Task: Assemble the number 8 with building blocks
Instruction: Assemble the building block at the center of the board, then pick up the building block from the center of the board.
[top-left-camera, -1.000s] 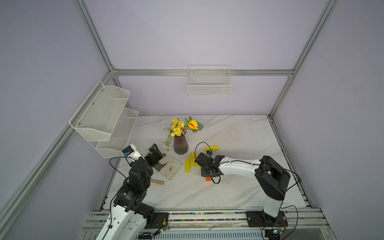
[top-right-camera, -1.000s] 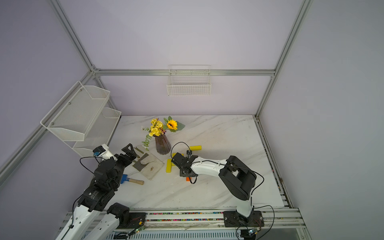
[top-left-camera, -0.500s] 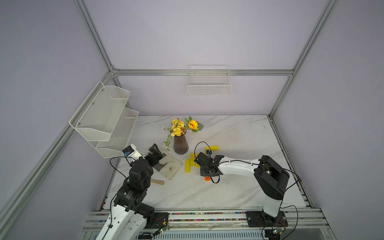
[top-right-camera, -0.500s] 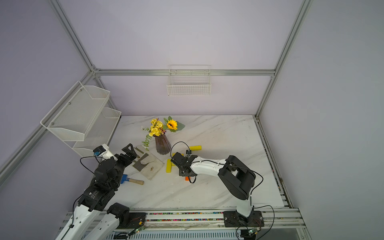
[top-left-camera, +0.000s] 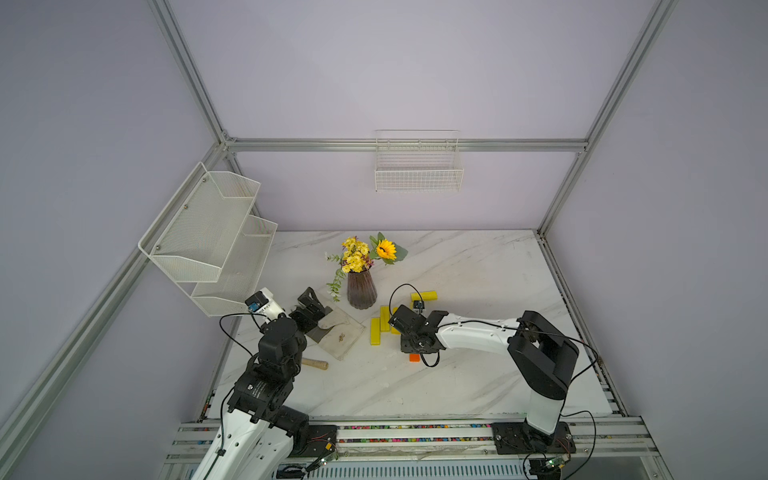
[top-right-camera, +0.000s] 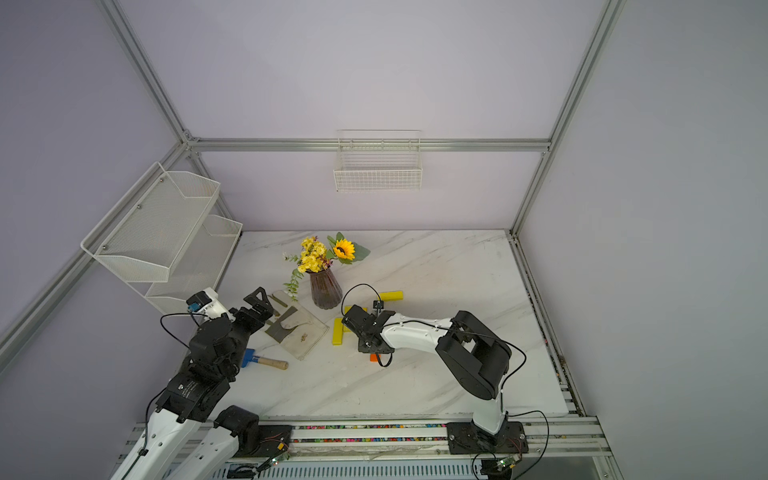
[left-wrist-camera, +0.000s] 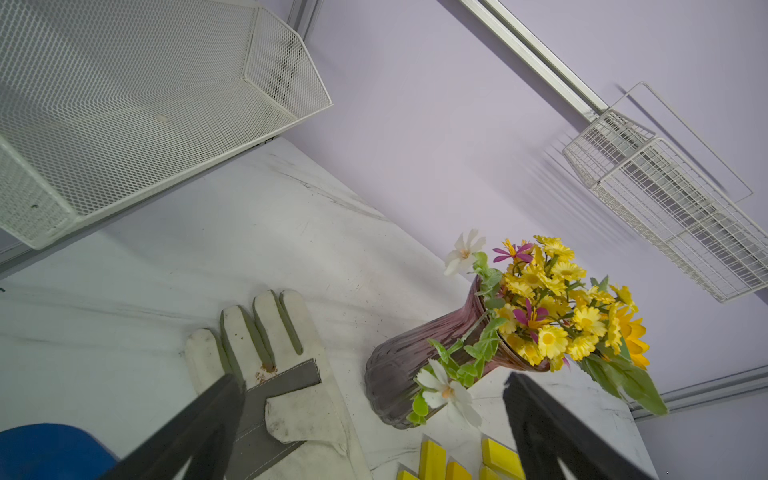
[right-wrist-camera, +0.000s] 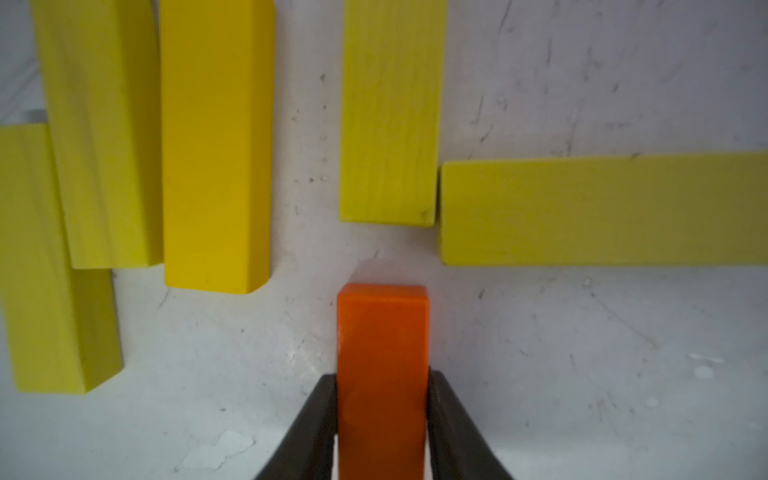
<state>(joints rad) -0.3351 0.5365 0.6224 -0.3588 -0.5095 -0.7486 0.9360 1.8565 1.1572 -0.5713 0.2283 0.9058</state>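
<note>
Right gripper (right-wrist-camera: 380, 374) reaches down near the middle of the counter (top-left-camera: 478, 270), its two fingers lying along the long sides of the orange bar (right-wrist-camera: 382, 332), opening, not clamped on it. That bar sits broad face up, with its long axis running from the counter's front edge toward its back edge. Whether it rests on the marble or hangs just above it I cannot tell. Its free end points at the end of a yellow bar (right-wrist-camera: 390, 112) set in line with it, a small gap between them. A crosswise yellow bar (right-wrist-camera: 602, 212) touches that one's corner, at a right angle to the orange bar. Three more yellow bars (right-wrist-camera: 216, 145) lie side by side, parallel to it, on the side toward the counter's left edge. Left gripper (left-wrist-camera: 372, 377) hangs with its fingers spread wide apart, holding nothing, over a glove (left-wrist-camera: 291, 399) near the vase (top-left-camera: 361, 291).
</note>
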